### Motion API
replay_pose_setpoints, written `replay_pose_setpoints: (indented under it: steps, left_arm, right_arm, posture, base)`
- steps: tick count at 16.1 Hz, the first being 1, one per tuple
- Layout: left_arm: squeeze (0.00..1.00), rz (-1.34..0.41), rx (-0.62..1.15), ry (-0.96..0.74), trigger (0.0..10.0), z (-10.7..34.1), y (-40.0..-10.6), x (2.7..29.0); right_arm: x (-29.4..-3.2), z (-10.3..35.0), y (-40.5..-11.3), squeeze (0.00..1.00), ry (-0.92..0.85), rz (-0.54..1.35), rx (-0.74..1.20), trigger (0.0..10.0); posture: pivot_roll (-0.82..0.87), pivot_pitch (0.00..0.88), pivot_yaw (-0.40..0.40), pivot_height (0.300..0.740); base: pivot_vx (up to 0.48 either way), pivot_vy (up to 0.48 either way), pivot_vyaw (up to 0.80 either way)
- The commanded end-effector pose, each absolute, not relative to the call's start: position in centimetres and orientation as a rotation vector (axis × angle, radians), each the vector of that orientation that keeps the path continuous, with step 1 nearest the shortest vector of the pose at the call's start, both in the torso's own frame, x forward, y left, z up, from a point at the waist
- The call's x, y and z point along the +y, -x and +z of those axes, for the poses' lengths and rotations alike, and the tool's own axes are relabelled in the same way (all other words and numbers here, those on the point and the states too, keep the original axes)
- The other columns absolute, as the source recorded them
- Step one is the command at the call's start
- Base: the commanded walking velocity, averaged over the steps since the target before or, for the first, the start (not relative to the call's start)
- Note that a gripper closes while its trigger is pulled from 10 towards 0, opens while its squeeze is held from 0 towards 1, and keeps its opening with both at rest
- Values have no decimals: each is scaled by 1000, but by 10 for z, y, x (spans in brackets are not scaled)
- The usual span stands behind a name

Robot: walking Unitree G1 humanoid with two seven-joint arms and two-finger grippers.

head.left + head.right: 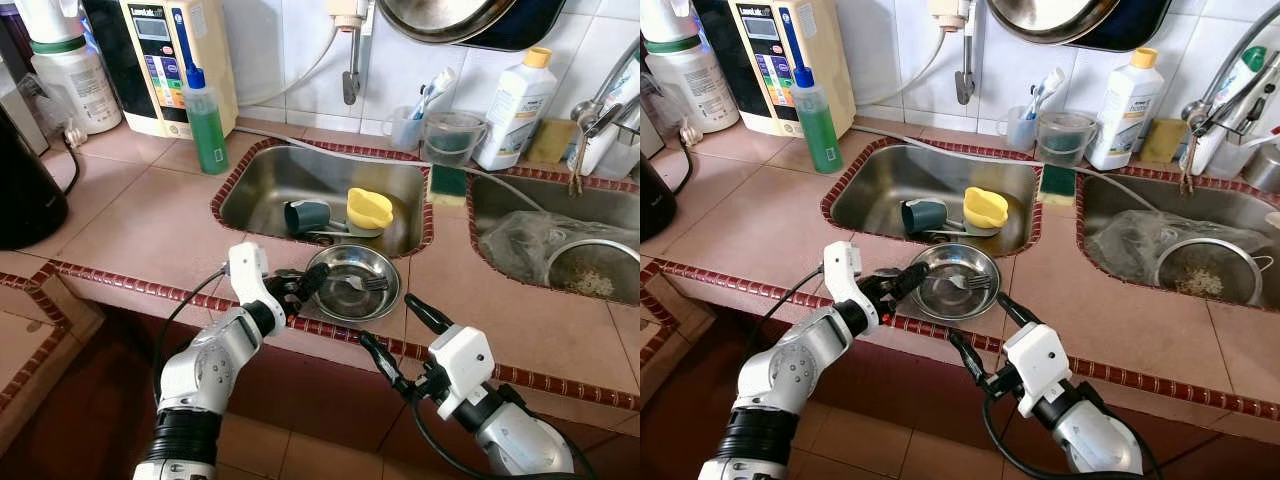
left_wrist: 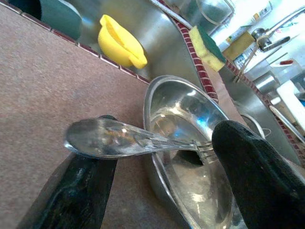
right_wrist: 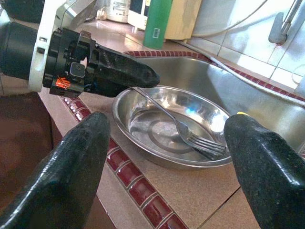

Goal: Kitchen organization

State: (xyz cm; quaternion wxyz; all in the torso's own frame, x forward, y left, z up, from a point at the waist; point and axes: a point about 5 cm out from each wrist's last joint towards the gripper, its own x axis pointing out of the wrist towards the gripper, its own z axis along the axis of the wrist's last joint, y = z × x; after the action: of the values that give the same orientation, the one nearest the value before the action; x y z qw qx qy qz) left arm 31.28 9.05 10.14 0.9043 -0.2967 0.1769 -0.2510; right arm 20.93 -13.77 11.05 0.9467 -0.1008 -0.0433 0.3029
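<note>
1. A steel bowl (image 1: pixel 352 283) sits on the tiled tabletop (image 1: pixel 150 215), at its front edge, just in front of the left sink (image 1: pixel 270 190).
2. A fork (image 3: pixel 188 133) lies with its tines inside the bowl and its handle slanting out over the rim.
3. The left gripper (image 1: pixel 298 285) is at the bowl's left rim, jaws open at the fork's handle.
4. The right gripper (image 1: pixel 392 335) hovers off the tabletop's front edge, just beside the bowl, jaws spread wide and holding nothing.
5. In the left sink lie a yellow cup (image 1: pixel 369 208) and a dark green cup (image 1: pixel 307 216), near each other.
</note>
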Motion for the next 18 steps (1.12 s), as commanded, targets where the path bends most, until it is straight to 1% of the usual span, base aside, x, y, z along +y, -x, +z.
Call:
replay_pose_setpoints:
  steps: [1, 18]
  left_arm:
    - [0, -532, 358, 630, 0, 106, -315, 88]
    - [0, -529, 351, 654, 0, 108, -316, 88]
  right_arm:
    - [-136, 115, -210, 0, 210, 620, -105, 10000]
    - [-136, 114, -212, 0, 218, 611, -106, 10000]
  posture:
    - [-174, 0, 44, 740]
    - [-170, 0, 47, 740]
  base:
    - [0, 0, 0]
    - [0, 0, 0]
